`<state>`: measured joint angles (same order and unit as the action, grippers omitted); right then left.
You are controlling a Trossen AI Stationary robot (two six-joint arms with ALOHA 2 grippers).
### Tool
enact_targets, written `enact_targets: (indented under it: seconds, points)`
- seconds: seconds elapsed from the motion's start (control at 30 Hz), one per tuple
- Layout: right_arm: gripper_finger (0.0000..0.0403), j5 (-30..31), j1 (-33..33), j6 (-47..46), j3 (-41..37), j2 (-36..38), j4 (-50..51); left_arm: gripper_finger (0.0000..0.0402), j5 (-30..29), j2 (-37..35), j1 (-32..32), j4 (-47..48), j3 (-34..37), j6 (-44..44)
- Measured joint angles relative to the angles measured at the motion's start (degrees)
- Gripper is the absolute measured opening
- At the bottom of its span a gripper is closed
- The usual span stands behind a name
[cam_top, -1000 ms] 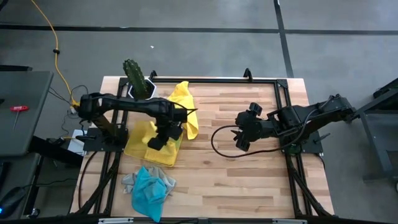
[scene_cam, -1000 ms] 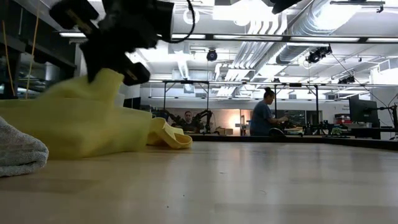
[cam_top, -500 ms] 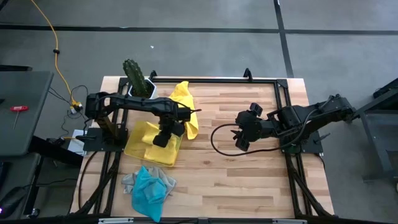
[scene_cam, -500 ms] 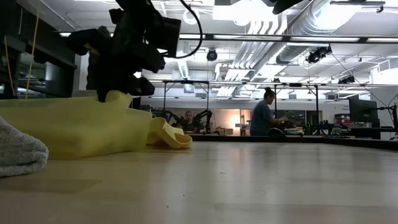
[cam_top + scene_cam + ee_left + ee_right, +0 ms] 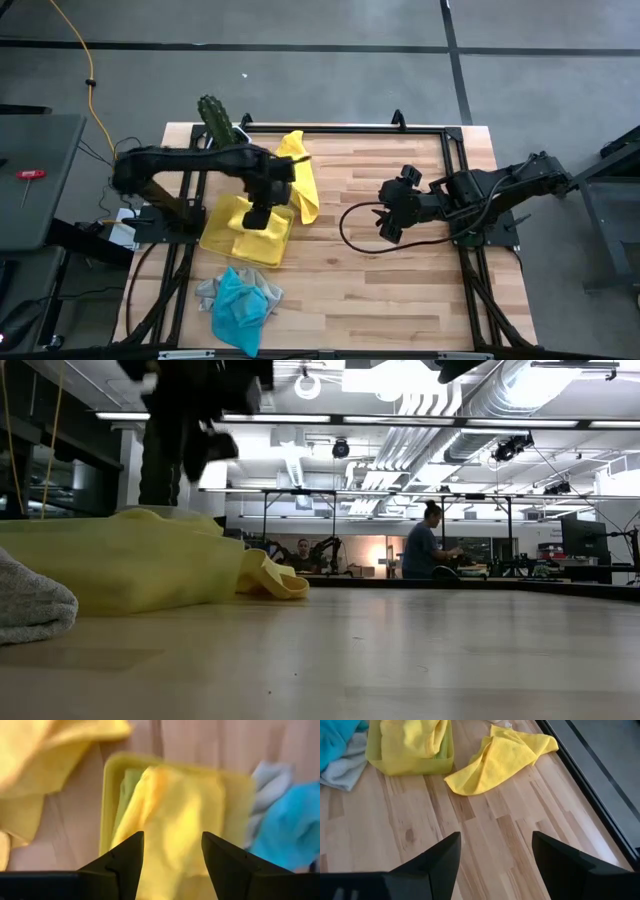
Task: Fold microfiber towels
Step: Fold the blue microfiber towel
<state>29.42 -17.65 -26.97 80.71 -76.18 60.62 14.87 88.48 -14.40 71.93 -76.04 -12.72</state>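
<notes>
On the table, the left tool, fingers apart, hides part of the tray's yellow towel.

Place: a robotics lab or workshop hall.
Ceiling: bare ducts and strip lights are running overhead.
Floor: grey concrete is surrounding the wooden table.
Background: more robot arms are standing on benches.
Staff: a person is working at a far bench.
</notes>
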Motion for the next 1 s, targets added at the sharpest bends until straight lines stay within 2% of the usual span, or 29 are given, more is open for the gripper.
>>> enact_targets:
  seconds: [0.1,0.17,0.27,0.37,0.5,0.63,0.87,1.0]
  points:
    - [0.0236,-0.15,-0.35,0.40,0.00,0.01,1.07,0.0181,-0.19,-7.04,4.17,-3.55,1.06,8.63]
    - [0.0236,-0.51,-0.77,0.79,0.00,0.02,2.19,0.0173,-2.01,-11.44,9.17,-6.72,2.32,15.75]
    - [0.0236,-0.56,-1.61,1.49,0.00,0.02,3.47,0.0165,-6.73,-15.15,20.26,-9.52,3.18,27.31]
    - [0.0236,-0.54,-1.96,1.38,0.00,0.02,4.10,0.0161,-11.99,-15.06,33.29,-10.72,3.27,39.48]
    - [0.0236,-0.36,-2.01,1.37,0.00,0.02,4.49,0.0161,-16.75,-10.31,47.70,-16.33,2.85,56.44]
    - [0.0236,0.79,-1.86,1.45,0.00,0.02,4.56,0.0161,-20.14,-1.97,55.77,-18.67,-1.77,70.27]
    - [0.0236,4.26,-1.86,1.50,0.00,0.02,5.67,0.0161,-22.16,14.08,59.41,-11.22,-13.16,82.28]
    - [0.0236,5.10,-1.86,3.12,0.00,0.02,7.08,0.0161,-22.54,20.12,59.44,-7.25,-17.17,86.66]
